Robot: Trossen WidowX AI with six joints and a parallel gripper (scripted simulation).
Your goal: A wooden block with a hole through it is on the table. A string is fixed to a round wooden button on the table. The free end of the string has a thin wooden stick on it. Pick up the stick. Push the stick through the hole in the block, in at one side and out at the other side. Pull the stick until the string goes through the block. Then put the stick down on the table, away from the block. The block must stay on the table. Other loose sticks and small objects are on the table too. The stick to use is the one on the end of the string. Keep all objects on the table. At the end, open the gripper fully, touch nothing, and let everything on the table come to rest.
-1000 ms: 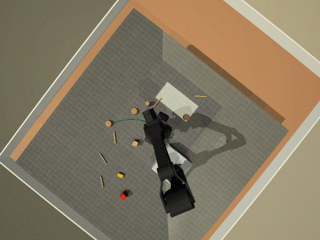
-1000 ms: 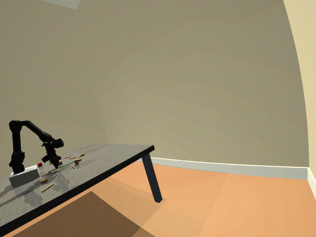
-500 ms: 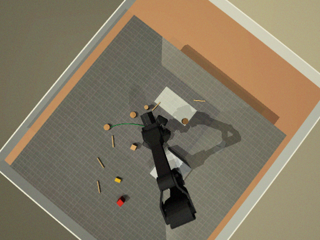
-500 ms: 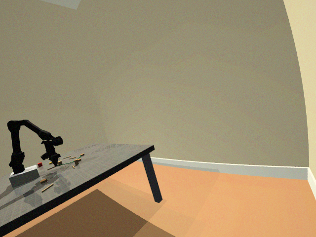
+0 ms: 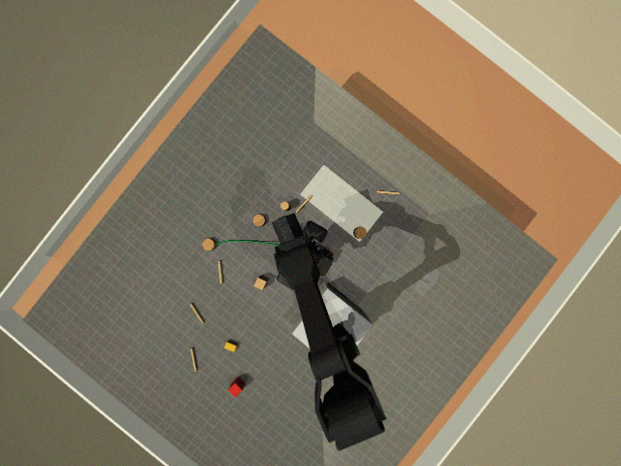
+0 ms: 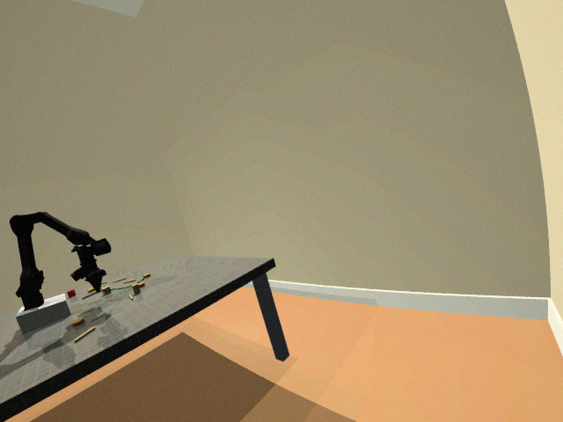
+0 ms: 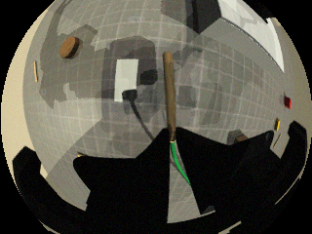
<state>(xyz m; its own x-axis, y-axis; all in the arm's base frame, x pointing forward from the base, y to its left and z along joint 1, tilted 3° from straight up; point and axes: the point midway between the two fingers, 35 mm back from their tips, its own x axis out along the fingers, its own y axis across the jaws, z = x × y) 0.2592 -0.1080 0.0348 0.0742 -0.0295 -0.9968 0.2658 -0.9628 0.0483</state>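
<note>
My gripper (image 6: 98, 290) (image 7: 171, 132) is shut on the stick (image 7: 170, 97) near its string end, low over the table. In the wrist view the stick points away from the fingertips, its shadow beside it. The green string (image 5: 245, 241) (image 6: 119, 288) (image 7: 179, 166) runs from the fingers to the round button (image 5: 209, 244) (image 6: 146, 275). The fingertips are hidden under the arm in the top view. A squarish wooden block (image 5: 260, 282) (image 6: 106, 290) stands on the table, left of the arm in the top view; its hole cannot be made out.
Two round wooden pieces (image 5: 258, 219) (image 5: 284, 205) and a loose stick (image 5: 304, 203) lie near the gripper. A disc (image 5: 360, 232) (image 7: 69, 47) and another stick (image 5: 387, 192) lie right. Several sticks, a yellow block (image 5: 230, 346) and a red block (image 5: 236, 386) lie lower left.
</note>
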